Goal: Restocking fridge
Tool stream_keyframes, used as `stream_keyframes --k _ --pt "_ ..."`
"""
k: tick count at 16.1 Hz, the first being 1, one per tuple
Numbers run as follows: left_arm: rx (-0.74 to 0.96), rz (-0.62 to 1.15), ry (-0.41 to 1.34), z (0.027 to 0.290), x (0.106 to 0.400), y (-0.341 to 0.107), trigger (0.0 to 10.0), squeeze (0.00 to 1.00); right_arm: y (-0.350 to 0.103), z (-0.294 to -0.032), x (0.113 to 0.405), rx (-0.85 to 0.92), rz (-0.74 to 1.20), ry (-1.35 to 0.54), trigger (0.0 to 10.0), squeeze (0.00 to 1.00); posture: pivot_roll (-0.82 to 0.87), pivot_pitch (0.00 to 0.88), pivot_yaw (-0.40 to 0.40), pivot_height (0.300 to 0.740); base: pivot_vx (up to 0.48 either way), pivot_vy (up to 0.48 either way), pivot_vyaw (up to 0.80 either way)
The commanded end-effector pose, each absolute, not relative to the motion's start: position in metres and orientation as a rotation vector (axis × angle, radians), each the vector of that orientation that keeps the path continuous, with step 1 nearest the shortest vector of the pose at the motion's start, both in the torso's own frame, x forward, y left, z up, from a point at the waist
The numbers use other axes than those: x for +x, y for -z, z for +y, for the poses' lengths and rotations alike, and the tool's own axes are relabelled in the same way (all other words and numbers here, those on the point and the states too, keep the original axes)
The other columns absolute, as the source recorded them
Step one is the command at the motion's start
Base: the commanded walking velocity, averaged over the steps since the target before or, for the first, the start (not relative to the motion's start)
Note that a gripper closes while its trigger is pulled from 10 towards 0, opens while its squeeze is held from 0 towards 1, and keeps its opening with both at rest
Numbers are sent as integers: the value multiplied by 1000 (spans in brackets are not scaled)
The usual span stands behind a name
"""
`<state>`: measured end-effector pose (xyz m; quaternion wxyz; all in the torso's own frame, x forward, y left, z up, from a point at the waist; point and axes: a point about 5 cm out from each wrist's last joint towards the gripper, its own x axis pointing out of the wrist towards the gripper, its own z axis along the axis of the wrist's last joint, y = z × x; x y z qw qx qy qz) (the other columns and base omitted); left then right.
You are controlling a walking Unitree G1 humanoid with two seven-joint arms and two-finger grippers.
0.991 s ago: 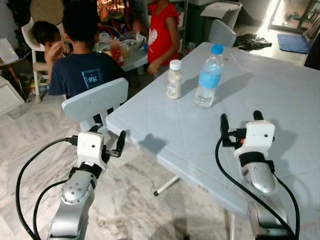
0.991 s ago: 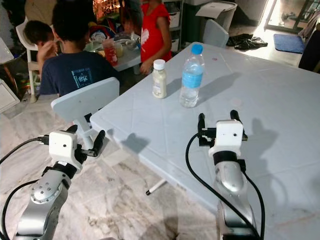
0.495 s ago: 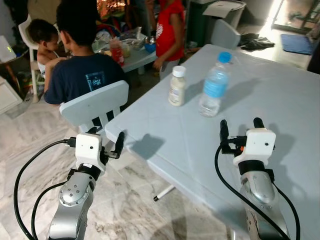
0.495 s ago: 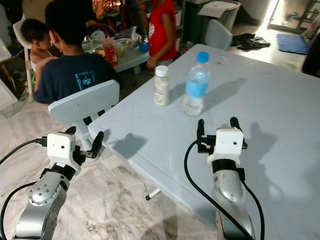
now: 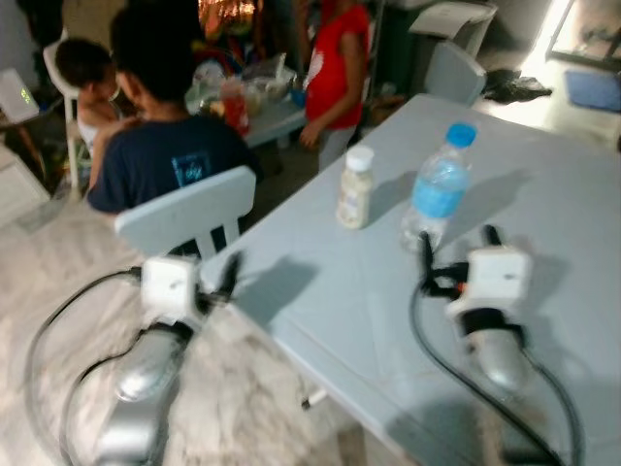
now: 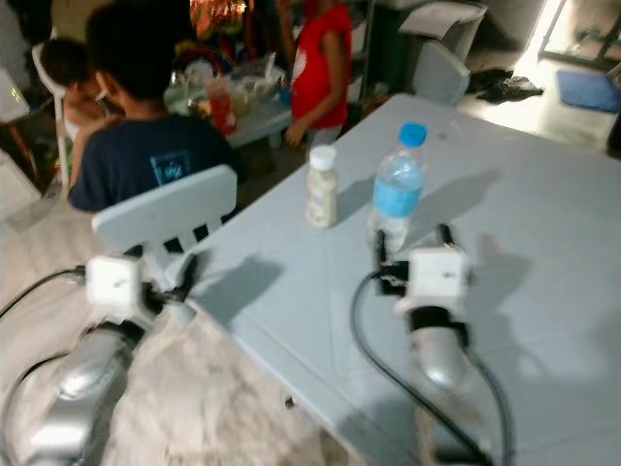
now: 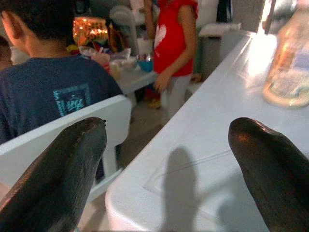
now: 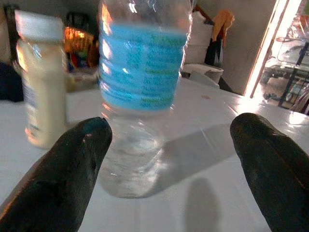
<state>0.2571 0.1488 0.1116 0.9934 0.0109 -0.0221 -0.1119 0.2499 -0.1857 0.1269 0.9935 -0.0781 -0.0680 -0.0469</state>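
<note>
Beside the water bottle (image 5: 436,197) the right gripper (image 5: 456,237) is now held with fingers spread and nothing between them — a second ago it was well short of it. Through the right wrist view the bottle (image 8: 141,92) is framed between the fingers (image 8: 67,169), the small white-capped bottle (image 5: 355,187) just beside it on the pale table (image 5: 543,194). The left gripper (image 5: 218,282), likewise spread, is held off the table's edge, near the chair (image 5: 184,214). Judged: approach nearly done; closing on the bottle is next.
</note>
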Motion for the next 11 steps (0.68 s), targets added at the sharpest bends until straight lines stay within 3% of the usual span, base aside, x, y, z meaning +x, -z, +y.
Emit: stream_keyframes --k 1,5,11 --pt "43 -23 183 164 252 -108 10000 0 -133 -172 254 -132 -168 57 10000 0 -24 37 37 740 0 0 0" --pt "47 -20 182 165 251 -107 10000 0 -135 -170 256 -132 -175 48 10000 0 -20 37 36 740 0 0 0" --pt "47 -20 187 164 250 -107 10000 0 -153 -186 274 -180 -235 80 10000 0 -13 42 37 740 0 0 0"
